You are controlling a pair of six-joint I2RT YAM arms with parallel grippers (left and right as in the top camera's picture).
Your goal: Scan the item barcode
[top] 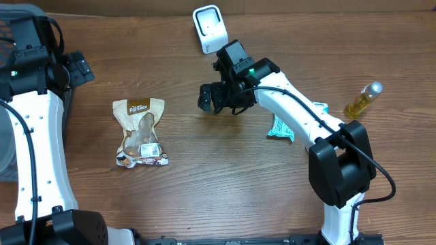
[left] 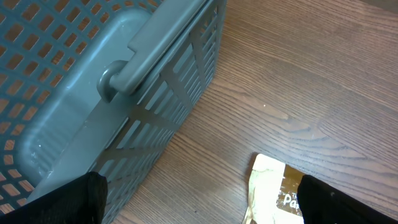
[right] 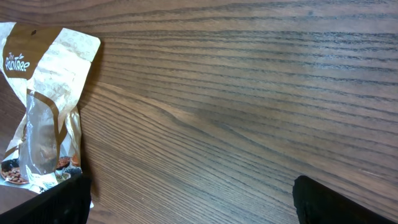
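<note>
— Well, is the right gripper [top: 210,101] holding anything?
— No, it's spread wide and empty. The snack pouch [top: 139,133] lies flat off to its left, and the scanner [top: 208,28] stands beyond. Pinch an edge and leave the label uncovered.

**Wood, Film and Plastic**

The table [top: 225,177] is brown wood, or a wood-look top, with a fine straight grain and a low satin sheen. The snack pouch [top: 139,133] is crinkled film in cream and tan. It catches light along its creases and has a clear glossy window in the middle. The basket [left: 74,93] is grey moulded plastic, smooth and slightly glossy (its handle bar has the same soft shine). The scanner [top: 208,27] has a shiny white plastic shell around a darker face. The bottle [top: 362,100] looks clear and glossy, amber within. A teal packet [top: 279,127] appears to be thin film. The arms [top: 293,109] wear smooth white shells with matt black joints.
</note>
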